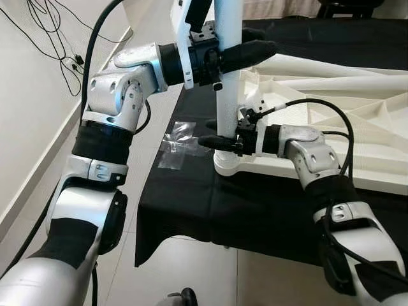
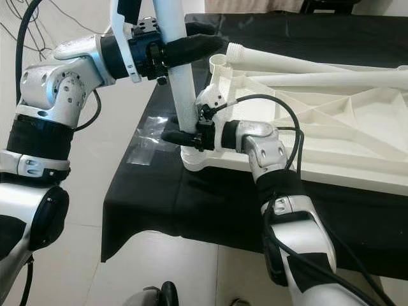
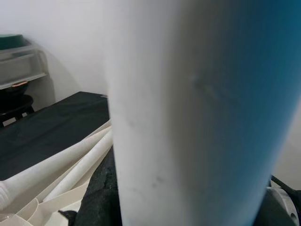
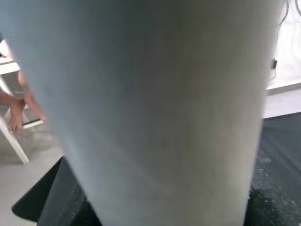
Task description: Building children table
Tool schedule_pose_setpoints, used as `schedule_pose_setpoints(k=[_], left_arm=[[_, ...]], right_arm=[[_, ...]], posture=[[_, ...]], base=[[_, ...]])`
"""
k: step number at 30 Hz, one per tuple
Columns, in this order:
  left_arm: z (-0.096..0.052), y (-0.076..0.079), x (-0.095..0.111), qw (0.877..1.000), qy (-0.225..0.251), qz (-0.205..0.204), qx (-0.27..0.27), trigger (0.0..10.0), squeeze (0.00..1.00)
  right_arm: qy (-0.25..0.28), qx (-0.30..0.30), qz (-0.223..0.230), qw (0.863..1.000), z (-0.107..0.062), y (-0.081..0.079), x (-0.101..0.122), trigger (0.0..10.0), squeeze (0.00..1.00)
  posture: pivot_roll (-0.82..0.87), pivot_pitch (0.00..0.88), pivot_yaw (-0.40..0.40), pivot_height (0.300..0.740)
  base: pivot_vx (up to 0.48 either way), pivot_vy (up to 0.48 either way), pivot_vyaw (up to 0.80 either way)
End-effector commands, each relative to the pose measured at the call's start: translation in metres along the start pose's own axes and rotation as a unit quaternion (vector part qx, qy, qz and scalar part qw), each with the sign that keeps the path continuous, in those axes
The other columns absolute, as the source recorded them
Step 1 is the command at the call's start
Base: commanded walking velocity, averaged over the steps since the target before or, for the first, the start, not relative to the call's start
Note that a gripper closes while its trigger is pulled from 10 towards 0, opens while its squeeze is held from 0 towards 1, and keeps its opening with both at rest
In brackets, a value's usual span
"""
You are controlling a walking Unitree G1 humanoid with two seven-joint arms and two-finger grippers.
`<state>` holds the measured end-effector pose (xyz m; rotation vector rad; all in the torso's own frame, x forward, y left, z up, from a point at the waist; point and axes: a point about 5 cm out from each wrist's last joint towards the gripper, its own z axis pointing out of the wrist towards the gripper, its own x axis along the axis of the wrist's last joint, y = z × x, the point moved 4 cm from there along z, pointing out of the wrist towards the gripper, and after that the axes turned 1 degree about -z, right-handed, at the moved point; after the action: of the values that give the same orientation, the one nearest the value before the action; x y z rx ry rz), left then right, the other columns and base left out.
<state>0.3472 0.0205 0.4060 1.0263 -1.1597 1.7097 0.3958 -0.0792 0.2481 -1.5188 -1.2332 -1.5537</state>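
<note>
A white table leg stands upright in the corner socket of the white tabletop, which lies upside down on a black cloth. My left gripper is shut on the leg high up, one black finger crossing its front. Low on the leg, just above the socket, my right gripper is shut on it too. The leg looms close in the left wrist view, and the leg does the same in the right wrist view.
Two loose white legs lie across the tabletop's ribbed underside. A clear plastic bag rests on the cloth's left edge. Cables hang down the left wall. A person's foot is beside a white furniture leg.
</note>
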Motion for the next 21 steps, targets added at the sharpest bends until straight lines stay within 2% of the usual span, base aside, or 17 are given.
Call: schedule_pose_setpoints(k=[1,2,3,6,7,8,10,11,12,13,14,15,18,19,20,21], left_arm=[[0.020,0.027,-0.006,0.997,0.004,-0.020,-0.076,3.1,0.97],[0.020,0.025,-0.006,0.997,0.006,-0.030,-0.067,3.1,0.97],[0.021,0.024,-0.007,0.998,0.004,-0.026,-0.065,10.0,1.00],[0.022,0.022,-0.008,0.998,0.002,-0.017,-0.055,10.0,1.00],[0.021,0.020,-0.007,0.999,0.003,-0.013,-0.051,10.0,0.00],[0.021,0.020,-0.007,0.999,0.003,-0.013,-0.051,10.0,0.00],[0.018,0.016,-0.005,0.999,0.006,-0.009,-0.041,10.0,0.00],[0.014,0.013,-0.002,0.999,0.010,-0.009,-0.031,10.0,0.00],[0.014,0.013,-0.002,0.999,0.010,-0.009,-0.031,10.0,0.00],[0.007,0.008,0.000,1.000,0.011,-0.008,-0.017,10.0,0.00],[0.002,0.005,0.001,1.000,0.012,-0.007,-0.008,10.0,0.00],[-0.007,0.003,0.001,1.000,0.009,-0.010,0.000,10.0,0.00],[-0.007,0.003,0.001,1.000,0.009,-0.010,0.000,10.0,0.00],[-0.013,0.002,0.001,1.000,0.006,-0.011,0.003,10.0,0.00],[-0.020,0.004,0.000,1.000,0.005,-0.013,0.001,10.0,0.00],[-0.028,0.006,0.000,1.000,0.005,-0.012,0.001,10.0,0.00]], right_arm=[[0.009,0.003,0.004,1.000,0.012,-0.002,0.008,0.0,0.00],[0.011,0.000,0.003,1.000,0.012,0.000,0.009,0.0,0.00],[0.012,0.000,0.002,1.000,0.012,0.000,0.008,0.0,0.00],[0.006,-0.007,-0.004,1.000,0.011,0.001,0.004,0.0,0.00],[-0.006,-0.031,-0.003,0.999,0.009,0.005,0.000,0.0,0.00],[-0.006,-0.031,-0.003,0.999,0.009,0.005,0.000,0.0,0.00],[-0.023,-0.075,0.005,0.997,0.006,0.011,-0.007,0.0,0.00],[-0.040,-0.134,0.031,0.990,0.006,0.015,-0.018,0.0,0.00],[-0.040,-0.134,0.031,0.990,0.006,0.015,-0.018,0.0,0.00],[-0.052,-0.303,0.077,0.949,0.001,0.020,-0.038,0.0,0.00],[-0.071,-0.429,0.112,0.894,-0.015,0.021,-0.055,0.0,0.00],[-0.096,-0.440,0.141,0.882,-0.012,-0.011,-0.075,0.0,0.00],[-0.096,-0.440,0.141,0.882,-0.012,-0.011,-0.075,0.0,0.00],[-0.102,-0.425,0.159,0.885,-0.006,-0.035,-0.083,0.0,0.00],[-0.097,-0.394,0.169,0.898,0.005,-0.048,-0.084,0.0,0.00],[-0.090,-0.380,0.173,0.904,0.013,-0.051,-0.081,0.0,0.00]], posture=[[0.06,0.229,0.103,0.740],[0.06,0.229,0.103,0.740],[0.05,0.228,0.103,0.740],[0.05,0.229,0.100,0.740],[0.05,0.229,0.099,0.740],[0.05,0.229,0.099,0.740],[0.04,0.231,0.092,0.740],[0.04,0.234,0.071,0.740],[0.04,0.234,0.071,0.740],[0.04,0.240,0.060,0.740],[0.04,0.240,0.060,0.740],[0.05,0.251,0.076,0.740],[0.05,0.251,0.076,0.740],[0.05,0.251,0.076,0.740],[0.02,0.231,0.075,0.740],[0.02,0.219,0.066,0.740]], base=[[0.000,0.000,0.00],[0.000,0.000,0.00],[0.000,0.000,0.00],[0.000,0.000,0.00],[0.000,0.000,0.00],[0.000,0.000,0.00],[0.000,0.000,0.00],[0.000,0.000,0.00],[0.000,0.000,0.00],[0.000,0.000,0.00],[0.000,0.000,0.00],[0.000,0.000,0.00],[0.000,0.000,0.00],[0.000,0.000,0.00],[0.000,0.000,0.00],[0.000,0.000,0.00]])
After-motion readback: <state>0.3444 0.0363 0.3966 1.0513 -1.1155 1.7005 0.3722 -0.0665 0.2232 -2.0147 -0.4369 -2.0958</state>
